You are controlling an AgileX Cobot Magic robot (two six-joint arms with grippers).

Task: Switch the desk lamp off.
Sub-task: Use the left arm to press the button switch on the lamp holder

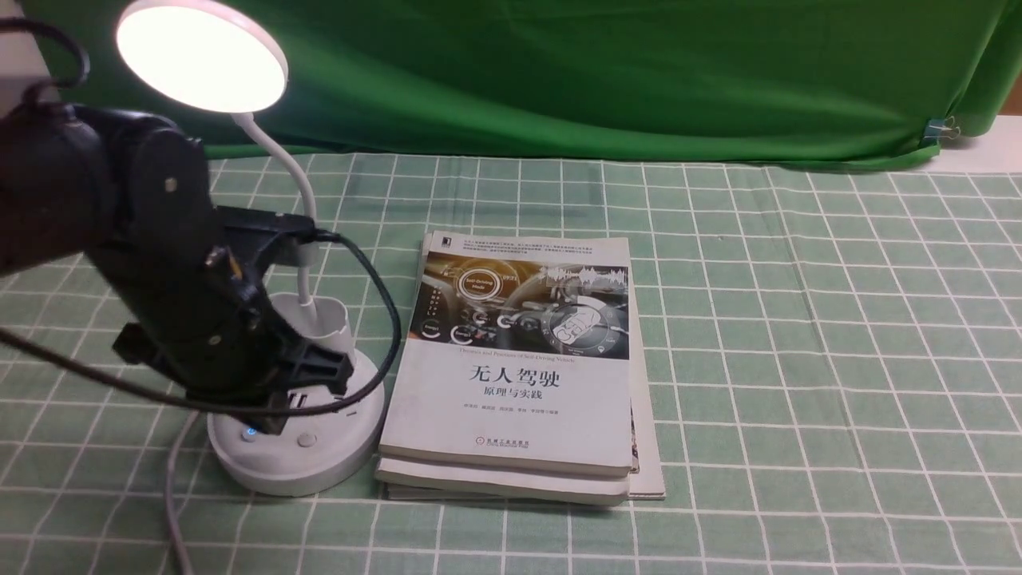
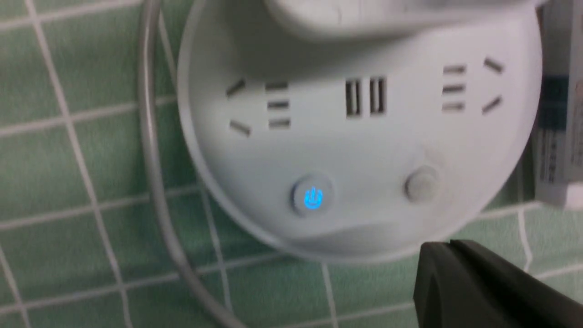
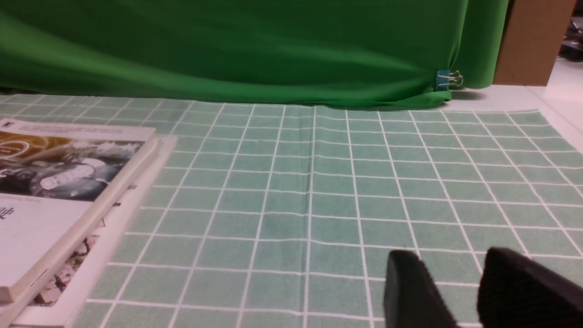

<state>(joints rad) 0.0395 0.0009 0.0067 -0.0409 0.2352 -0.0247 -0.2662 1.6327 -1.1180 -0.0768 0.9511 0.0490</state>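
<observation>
The white desk lamp (image 1: 307, 455) stands at the left of the table. Its disc head (image 1: 201, 54) is lit, above a thin bent neck and a small cup holder (image 1: 323, 319). Its round base (image 2: 364, 146) bears sockets, a glowing blue power button (image 2: 313, 198) and a plain grey button (image 2: 421, 183). My left gripper (image 1: 267, 415) hovers just over the base, near the blue button (image 1: 251, 433). In the left wrist view my left gripper (image 2: 448, 248) has its jaws pressed together and holds nothing. My right gripper (image 3: 448, 262) is slightly open and empty, low over the cloth; it is out of the front view.
A stack of books (image 1: 519, 367) lies right beside the lamp base, and shows in the right wrist view (image 3: 59, 191). The lamp's grey cord (image 1: 172, 495) runs off its left side toward the table's front. A green checked cloth (image 1: 798, 359) covers the table; a green curtain (image 1: 599, 72) hangs behind.
</observation>
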